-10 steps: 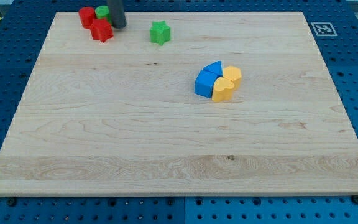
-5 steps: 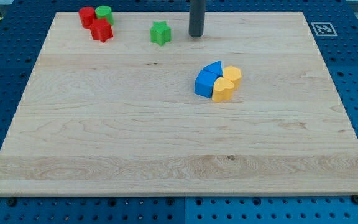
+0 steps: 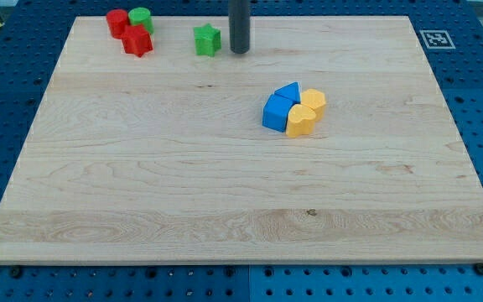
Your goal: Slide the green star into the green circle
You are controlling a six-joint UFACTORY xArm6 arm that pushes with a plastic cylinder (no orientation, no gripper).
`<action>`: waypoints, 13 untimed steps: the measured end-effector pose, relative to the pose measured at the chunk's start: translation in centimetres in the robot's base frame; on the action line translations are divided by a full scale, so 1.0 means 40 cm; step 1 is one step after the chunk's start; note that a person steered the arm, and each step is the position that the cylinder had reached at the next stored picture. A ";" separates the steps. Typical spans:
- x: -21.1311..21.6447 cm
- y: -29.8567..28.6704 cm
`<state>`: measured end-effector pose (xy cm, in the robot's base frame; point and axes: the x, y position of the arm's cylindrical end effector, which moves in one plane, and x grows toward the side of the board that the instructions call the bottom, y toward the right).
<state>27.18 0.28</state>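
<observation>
Jaws: none fitted; the arm ends in a plain dark rod, so nothing opens, closes or holds. My tip (image 3: 239, 51) rests on the board near the view's top, just to the view's right of the green star (image 3: 207, 39); whether the two touch cannot be told, though any gap is narrow.

Nearest the view's bottom, the wooden board (image 3: 225, 210) shows bare grain with one small dark knot (image 3: 312, 211). Further up, right of centre, four blocks sit packed together and touching: a blue cube (image 3: 274, 112) at the cluster's left, a blue triangle (image 3: 288, 91) above it, a yellow block (image 3: 300, 121) with a rounded heart-like shape at lower right, and a second yellow block (image 3: 314, 101) of hexagonal form at upper right.

At the far edge, view's left, a red star (image 3: 137, 40) lies below a red cylinder (image 3: 117, 22) and the green circle (image 3: 141, 18), all close together. The green star stands apart from this group, to its right, on the same far strip.

A printed marker tag (image 3: 437, 39) sits off the board's far right corner
</observation>
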 end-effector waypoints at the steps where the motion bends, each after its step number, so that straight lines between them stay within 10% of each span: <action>1: -0.001 0.004; 13: -0.018 -0.361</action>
